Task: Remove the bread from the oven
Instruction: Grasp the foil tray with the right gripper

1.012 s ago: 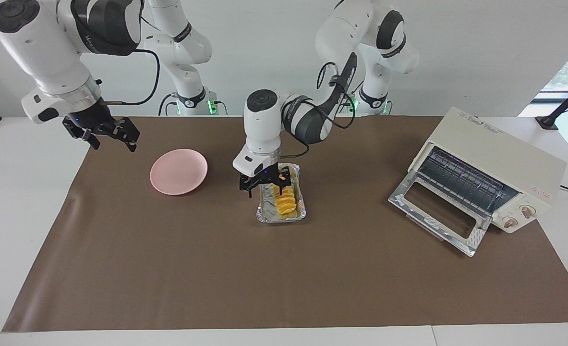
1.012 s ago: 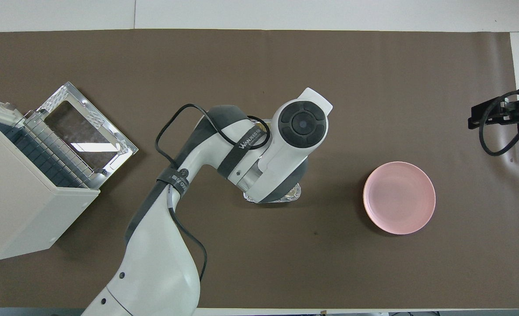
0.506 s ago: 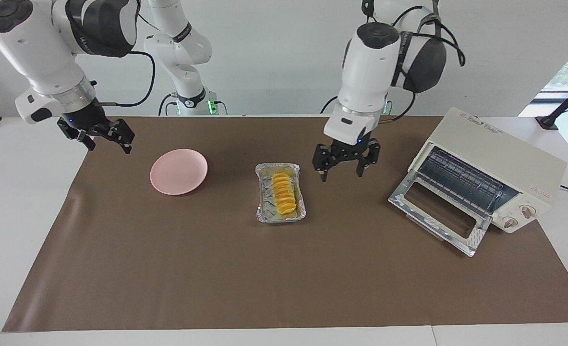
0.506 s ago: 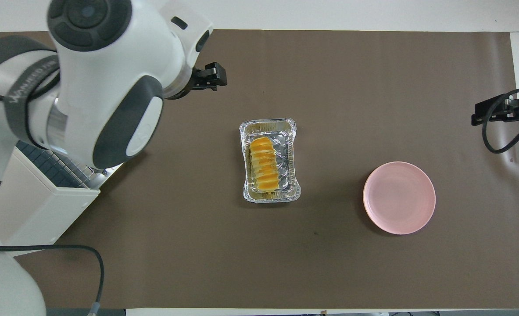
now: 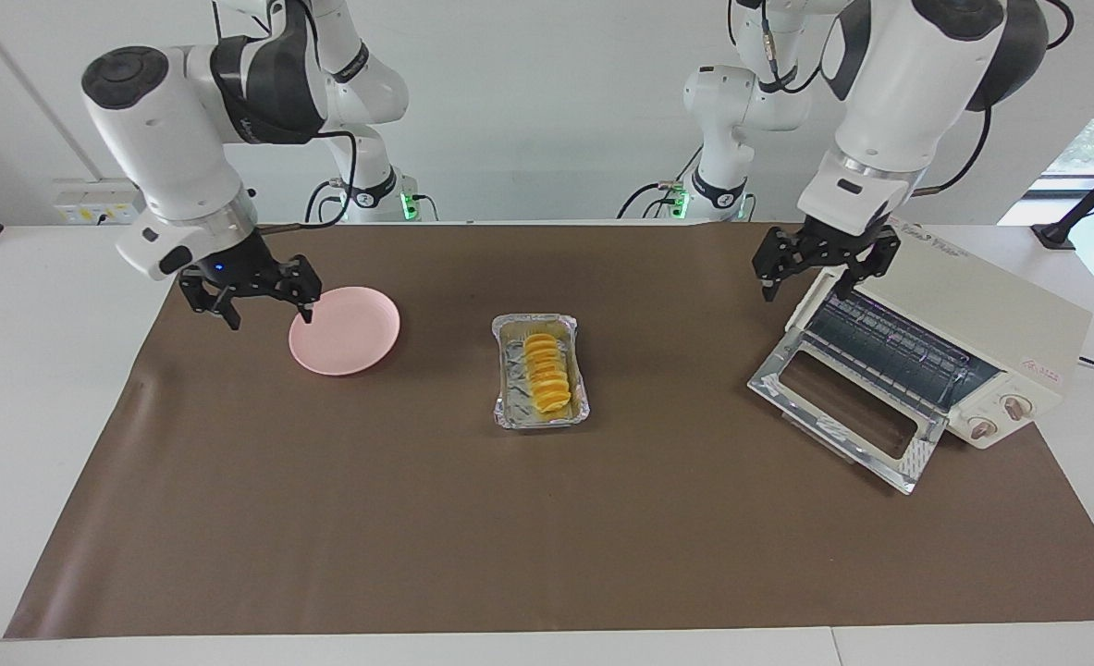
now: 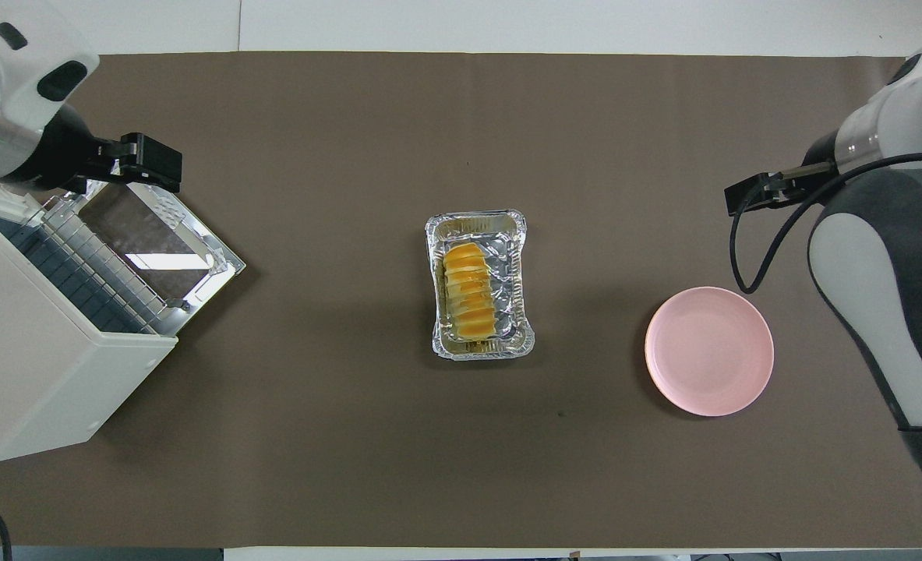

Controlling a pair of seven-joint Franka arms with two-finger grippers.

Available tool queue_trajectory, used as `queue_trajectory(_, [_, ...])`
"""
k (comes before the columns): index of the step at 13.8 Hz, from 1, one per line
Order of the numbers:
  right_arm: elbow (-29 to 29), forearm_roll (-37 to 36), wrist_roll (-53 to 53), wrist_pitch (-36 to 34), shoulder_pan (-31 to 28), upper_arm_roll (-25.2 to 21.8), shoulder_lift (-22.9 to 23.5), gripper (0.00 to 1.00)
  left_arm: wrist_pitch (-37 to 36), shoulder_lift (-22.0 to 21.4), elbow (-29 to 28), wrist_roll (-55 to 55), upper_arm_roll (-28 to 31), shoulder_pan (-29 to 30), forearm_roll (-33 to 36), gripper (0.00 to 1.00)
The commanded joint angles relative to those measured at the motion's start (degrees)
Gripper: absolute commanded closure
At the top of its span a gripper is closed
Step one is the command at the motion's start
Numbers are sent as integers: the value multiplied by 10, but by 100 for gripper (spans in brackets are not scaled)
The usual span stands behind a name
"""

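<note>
The bread (image 5: 547,372), a golden ridged loaf, lies in a silver foil tray (image 5: 539,421) in the middle of the brown mat; it also shows in the overhead view (image 6: 468,292). The cream oven (image 5: 972,301) stands at the left arm's end of the table (image 6: 32,366), its glass door (image 5: 842,407) dropped open and its rack bare. My left gripper (image 5: 810,277) is open and empty, up in the air over the oven's front by the door (image 6: 129,160). My right gripper (image 5: 269,310) is open and empty, up in the air over the mat beside the pink plate.
A round pink plate (image 5: 345,330) lies on the mat toward the right arm's end of the table, also in the overhead view (image 6: 709,351). The brown mat (image 5: 547,536) covers most of the white table.
My left gripper came away from the foil tray, rose and swung over to the oven. My right gripper moved down toward the pink plate. The tray and bread stayed put.
</note>
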Motion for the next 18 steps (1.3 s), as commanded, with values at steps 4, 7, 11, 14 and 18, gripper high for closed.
queue_trajectory(4, [-63, 5, 85, 106, 70, 13, 31, 0, -10, -37, -50, 5, -6, 61, -5, 0])
queue_trajectory(7, [-68, 5, 93, 149, 109, 13, 71, 0, -55, -56, -45, 12, -7, 65, -8, 0])
queue_trajectory(11, [-67, 5, 181, 185, 173, 12, 112, 0, -91, -83, -79, 70, -7, 69, -16, 0])
queue_trajectory(14, [-68, 5, 250, 197, 191, 13, 127, 0, -81, -76, -76, 87, -7, 83, -13, 0])
queue_trajectory(18, [-96, 5, 294, 230, 207, 13, 136, 0, -85, -55, -56, 112, -5, 83, -10, 0])
